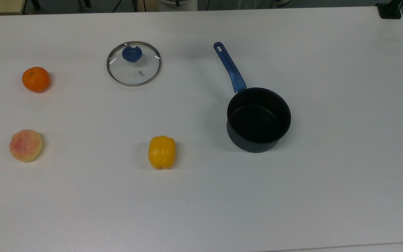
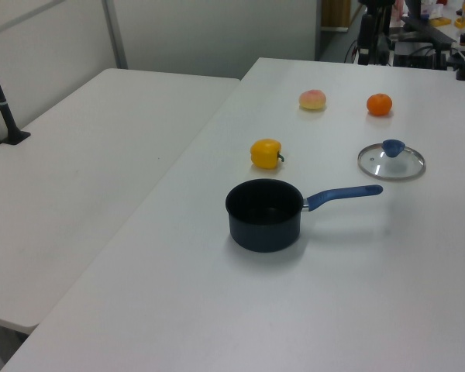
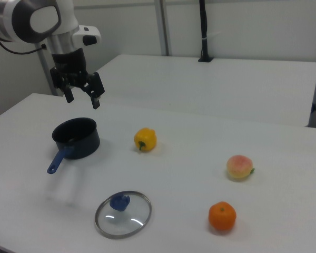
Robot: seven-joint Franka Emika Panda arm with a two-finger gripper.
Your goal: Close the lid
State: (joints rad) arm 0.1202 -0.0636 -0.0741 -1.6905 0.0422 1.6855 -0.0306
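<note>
— Lid (image 1: pixel 134 63) hasn't gone anywhere near the pot (image 1: pixel 258 119), has it?

— No, nothing of the job is done as far as I can see. It lies flat on the white surface (image 1: pixel 201 196), blue knob up, well apart from the pot. In the top view it sits to the pot's left, beyond the tip of the blue handle (image 1: pixel 229 67).

— And the pot itself?

— Open and upright, looks empty inside. So everything is left: get to the lid, take it by the knob I'd guess, carry it across and set it down on the rim.

— What's the gripper (image 3: pixel 83 97) doing?

— Hanging in the air, high up and nearer the camera than the pot in the right view. Its two fingers (image 3: pixel 97 94) stand apart with clear space between them, and they hold nothing and touch nothing.

— Anything in the way?

— Not really. The yellow pepper (image 1: pixel 161 152) sits near the pot but off the straight line between lid and pot. The orange (image 1: pixel 35 79) and the peach (image 1: pixel 25 145) are far over on the top view's left.
</note>
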